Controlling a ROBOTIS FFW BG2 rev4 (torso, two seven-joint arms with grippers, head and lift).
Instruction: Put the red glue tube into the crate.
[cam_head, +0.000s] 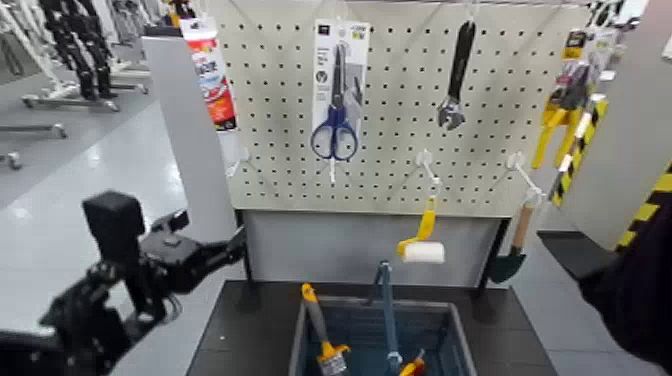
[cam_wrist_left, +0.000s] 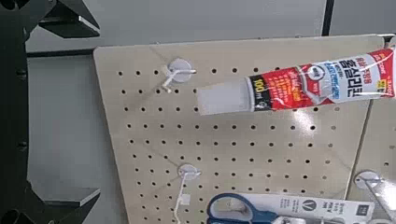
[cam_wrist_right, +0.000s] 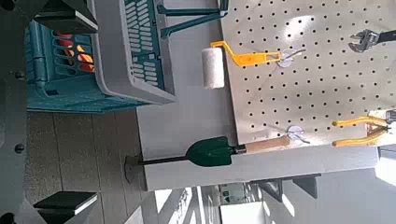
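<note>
Spread wide and gripping nothing, the black left gripper (cam_head: 243, 243) stands before the pegboard (cam_head: 270, 120), probably to approach the red-and-white glue tube (cam_head: 212, 80) hanging upper left. The right gripper (cam_wrist_right: 67, 112) is parked apart, its fingers open. Below, the grey-rimmed blue crate (cam_head: 300, 335) sits ready for the drop.

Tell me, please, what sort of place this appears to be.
Probably a robot lab or test area set up like a tool shop: packaged scissors and a wrench hang on a pegboard, and wheeled metal frames stand behind.
</note>
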